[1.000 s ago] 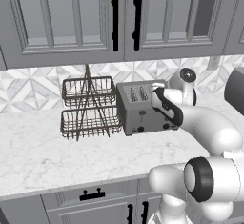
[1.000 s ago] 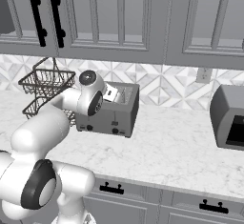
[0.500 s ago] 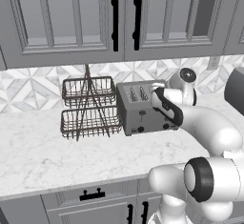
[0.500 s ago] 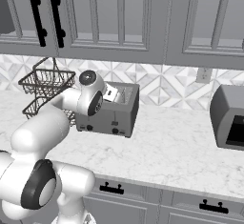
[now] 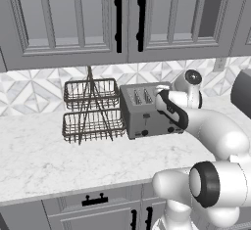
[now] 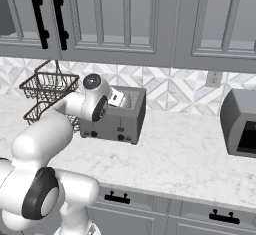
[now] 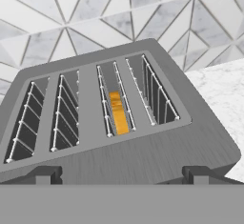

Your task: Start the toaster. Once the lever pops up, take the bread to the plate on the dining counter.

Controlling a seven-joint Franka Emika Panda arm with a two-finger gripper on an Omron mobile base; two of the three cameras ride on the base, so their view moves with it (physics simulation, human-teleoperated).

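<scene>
The grey four-slot toaster [image 5: 147, 114] [image 6: 117, 121] stands against the tiled wall on the marble worktop. From above, in the hand view, the toaster [image 7: 143, 163] shows its slots, and the golden-orange bread [image 7: 117, 112] sits low in the third slot from the left. My gripper [image 7: 123, 178] hangs open just above the toaster's front edge, with its two dark fingertips [image 7: 47, 175] wide apart and nothing between them. In the right base view the hand [image 6: 116, 98] hovers over the toaster's top. The plate and the dining counter are out of view.
A two-tier wire basket rack [image 5: 90, 109] [image 6: 47, 86] stands just left of the toaster. A dark boxy appliance [image 6: 240, 121] [image 5: 241, 92] sits further right on the worktop [image 5: 49, 160]. Grey wall cabinets hang low overhead.
</scene>
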